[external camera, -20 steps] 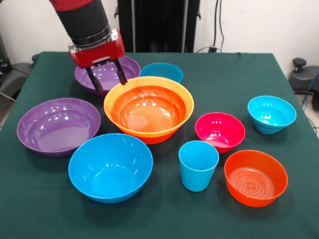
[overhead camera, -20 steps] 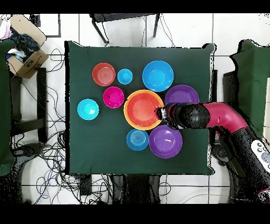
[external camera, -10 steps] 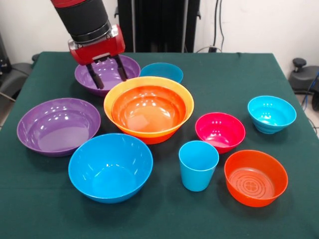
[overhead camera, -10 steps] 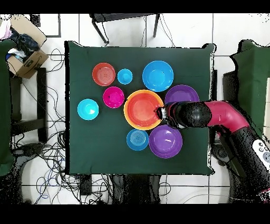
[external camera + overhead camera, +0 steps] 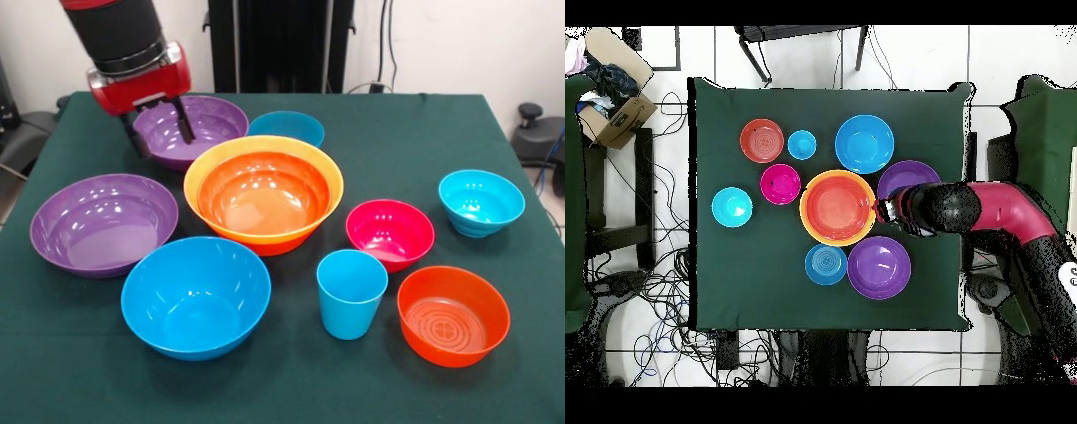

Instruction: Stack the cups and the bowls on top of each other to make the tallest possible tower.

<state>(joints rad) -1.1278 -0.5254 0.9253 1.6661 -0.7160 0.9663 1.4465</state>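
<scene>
Bowls of glossy coloured plastic and one light blue tapered plastic tumbler (image 5: pixel 351 292) lie nearest the camera, well apart from the gripper, mostly unstacked. Farther back, just beside the gripper, the large orange plastic bowl (image 5: pixel 263 198) holds a red-orange one: the tower barely begun. Farthest, the red gripper (image 5: pixel 159 132) hangs open and empty over the deep purple plastic bowl (image 5: pixel 192 129).

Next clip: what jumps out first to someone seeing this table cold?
The big orange bowl at the table's middle, with a smaller orange bowl nested inside it, ringed by bright bowls on the green table. Next, the red and black arm at the front view's upper left, its open gripper over the rim of the far purple bowl. A lone light blue cup stands upright near the front.
</scene>
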